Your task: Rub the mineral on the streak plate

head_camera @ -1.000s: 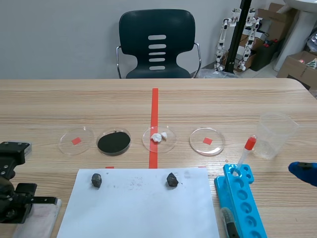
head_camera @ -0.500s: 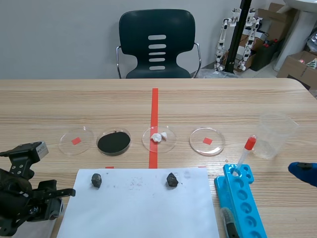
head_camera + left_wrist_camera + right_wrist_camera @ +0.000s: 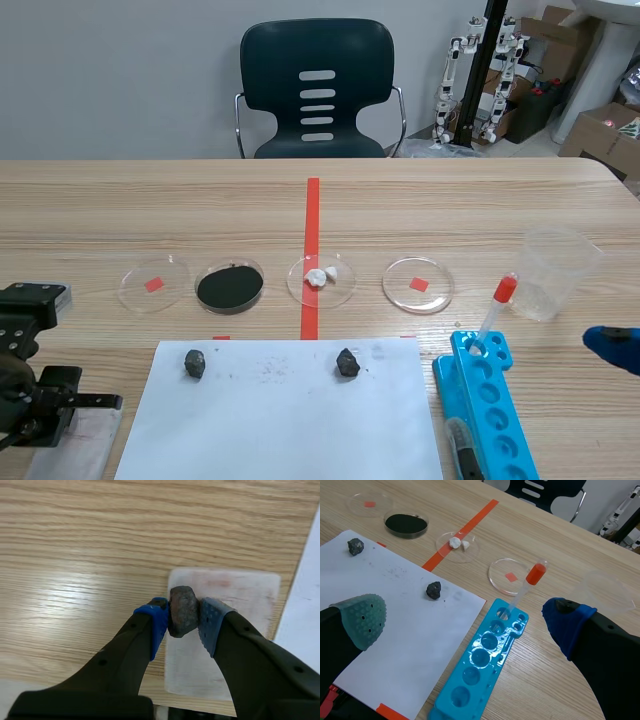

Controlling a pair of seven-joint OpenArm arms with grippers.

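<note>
Your left claw pinches the dark mineral over the white streak plate at the counter's near left. Faint reddish smears suggest rubbing has begun, with more strokes likely needed. Your right claw sits spread, holding nothing.

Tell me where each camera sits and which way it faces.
Scene view: between the arms, facing across the table to a chair; left arm shows.
Left wrist view: above the left gripper, looking down at its mineral and streak plate.
Right wrist view: behind the open right gripper, facing paper and blue rack.
Scene and right wrist share paper and rack.
</note>
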